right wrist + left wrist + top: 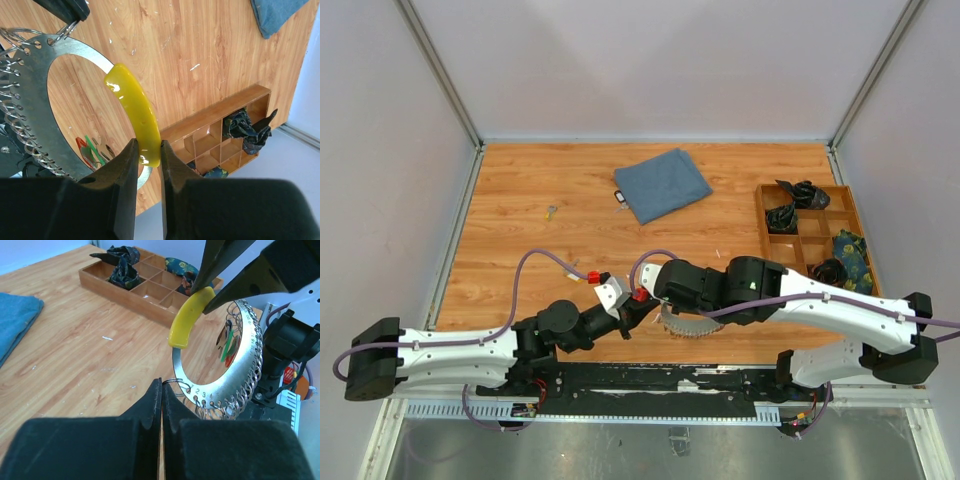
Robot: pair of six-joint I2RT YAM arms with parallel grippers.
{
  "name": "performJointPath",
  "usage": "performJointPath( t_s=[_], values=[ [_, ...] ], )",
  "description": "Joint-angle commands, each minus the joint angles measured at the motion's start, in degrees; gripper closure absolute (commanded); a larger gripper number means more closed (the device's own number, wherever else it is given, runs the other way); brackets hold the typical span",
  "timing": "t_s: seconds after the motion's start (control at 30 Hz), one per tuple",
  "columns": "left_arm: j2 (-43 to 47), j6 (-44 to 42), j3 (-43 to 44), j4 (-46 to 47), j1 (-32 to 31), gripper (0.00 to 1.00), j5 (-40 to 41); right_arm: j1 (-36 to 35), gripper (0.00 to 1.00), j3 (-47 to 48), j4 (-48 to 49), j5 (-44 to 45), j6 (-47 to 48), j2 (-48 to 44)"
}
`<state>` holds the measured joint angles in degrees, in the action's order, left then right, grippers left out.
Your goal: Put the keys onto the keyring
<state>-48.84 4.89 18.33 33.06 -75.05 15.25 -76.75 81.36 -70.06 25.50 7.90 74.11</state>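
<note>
Left gripper [161, 385]: jaws fully closed, tips pressed together. They sit at a small wire loop [179, 383] on the end of the keyring [202, 390]. Whether the wire is nipped between them cannot be told.

Keyring: flat grey metal crescent with numbered holes and a row of wire loops along its outer edge. It is held up off the table [520, 190], between the two arms, over the near part of the table.

Yellow sleeve [187, 315]: curved, fitted on the crescent's other end.

Right gripper [148, 150]: narrow, clamped on the yellow sleeve, one finger on each side.

Keys [92, 150]: red and green tags and a plain metal one, seen through the keyring's opening on its looped side. How they are attached is not discernible.

Blue cloth [663, 183]: lies flat at the far middle of the table.

Wooden tray [115, 291]: far right, divided into compartments. Several hold dark fabric bundles [122, 272].
</note>
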Motion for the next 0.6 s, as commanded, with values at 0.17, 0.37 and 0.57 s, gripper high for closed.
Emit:
performJointPath(
  t_s=[0.17,0.37,0.57],
  values=[
    [2.2,-0.1,1.7,-1.7,-0.7,1.0,0.6,1.8,0.99,-1.1,1.5,1.6,-1.3,-3.2],
    [2.1,-0.1,2.3,-1.2,-0.8,1.0,0.5,1.8,0.99,-2.0,3.1,2.5,-1.5,-4.6],
    [1.7,0.0,2.5,-0.6,-0.8,0.94,-0.8,1.8,0.99,-2.0,4.1,2.9,-1.3,-5.0]
  ],
)
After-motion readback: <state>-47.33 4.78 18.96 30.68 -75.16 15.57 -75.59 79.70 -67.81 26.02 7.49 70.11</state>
